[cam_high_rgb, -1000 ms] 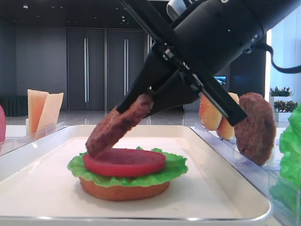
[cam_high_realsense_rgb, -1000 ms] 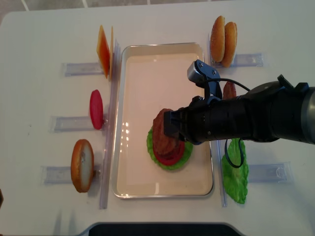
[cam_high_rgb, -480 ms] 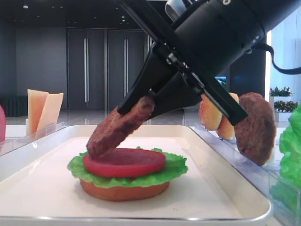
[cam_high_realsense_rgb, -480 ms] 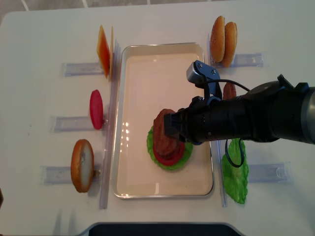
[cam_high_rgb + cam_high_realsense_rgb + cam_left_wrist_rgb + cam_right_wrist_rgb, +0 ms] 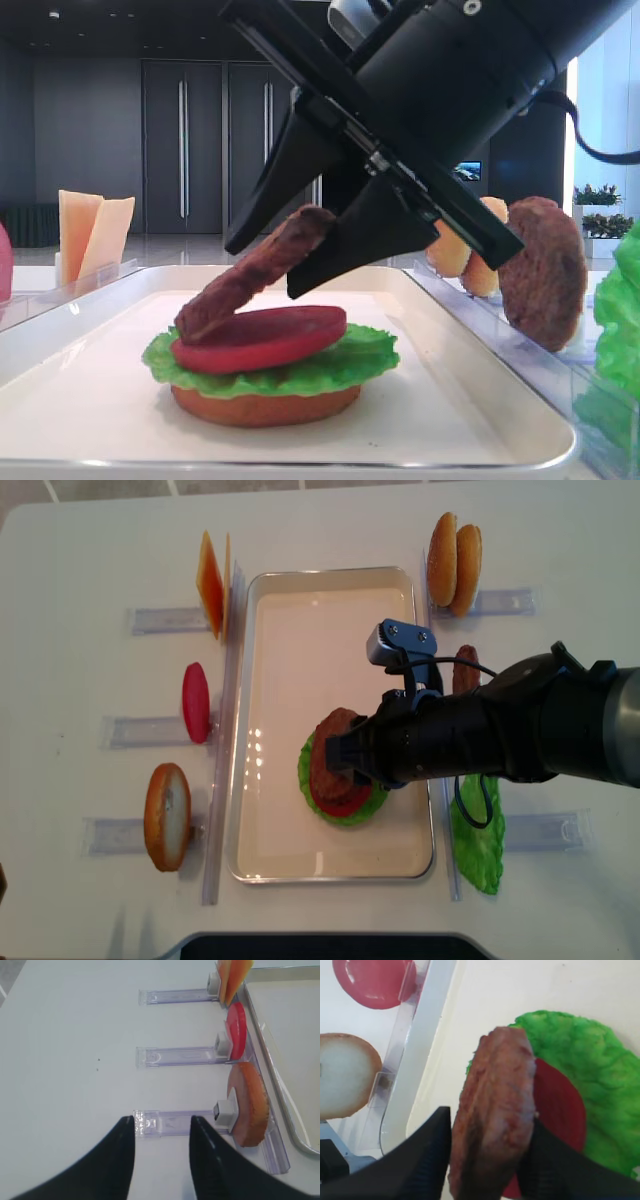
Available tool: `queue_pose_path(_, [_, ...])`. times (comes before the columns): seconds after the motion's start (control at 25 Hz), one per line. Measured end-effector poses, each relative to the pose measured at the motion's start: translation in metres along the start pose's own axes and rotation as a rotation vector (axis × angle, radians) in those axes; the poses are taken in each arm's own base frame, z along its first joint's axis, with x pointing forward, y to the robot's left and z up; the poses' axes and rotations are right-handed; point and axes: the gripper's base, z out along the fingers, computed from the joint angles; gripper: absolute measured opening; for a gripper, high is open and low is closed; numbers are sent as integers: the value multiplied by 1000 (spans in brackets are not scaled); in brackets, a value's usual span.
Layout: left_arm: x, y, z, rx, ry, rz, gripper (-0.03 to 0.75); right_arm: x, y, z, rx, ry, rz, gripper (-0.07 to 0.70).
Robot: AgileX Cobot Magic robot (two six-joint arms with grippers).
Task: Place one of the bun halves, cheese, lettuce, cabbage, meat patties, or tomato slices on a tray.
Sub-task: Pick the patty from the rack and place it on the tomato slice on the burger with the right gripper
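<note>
A dark brown meat patty (image 5: pixel 255 275) leans tilted, its lower edge resting on the red tomato slice (image 5: pixel 260 338). Under the slice lie the green lettuce (image 5: pixel 345 362) and a flat bun half (image 5: pixel 265 405), stacked on the cream tray (image 5: pixel 90 400). My right gripper (image 5: pixel 490 1120) stands open around the patty (image 5: pixel 497 1105), its fingers spread on either side. From above, the patty (image 5: pixel 328 748) sits over the stack near the tray's middle. My left gripper (image 5: pixel 162 1120) is open and empty over the white table, beside a bun half (image 5: pixel 250 1105) in a clear rack.
Clear racks flank the tray. On the left they hold cheese slices (image 5: pixel 210 585), a tomato slice (image 5: pixel 196 702) and a bun half (image 5: pixel 167 816). On the right are two bun halves (image 5: pixel 455 550), another meat patty (image 5: pixel 545 270) and a lettuce leaf (image 5: pixel 478 840).
The right gripper's fingers have spread apart from the patty. The patty has tipped lower onto the tomato slice. The left gripper has not moved.
</note>
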Motion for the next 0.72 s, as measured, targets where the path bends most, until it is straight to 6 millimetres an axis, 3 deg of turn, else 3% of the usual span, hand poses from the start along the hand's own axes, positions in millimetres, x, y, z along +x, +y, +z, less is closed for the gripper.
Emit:
queue_pose_path(0.52, [0,0,0,0,0,0,282,-1,-6,0,70,-15,-53,319])
queue_pose_path(0.72, [0,0,0,0,0,0,282,-7,-1,-12,92,-59,-92,347])
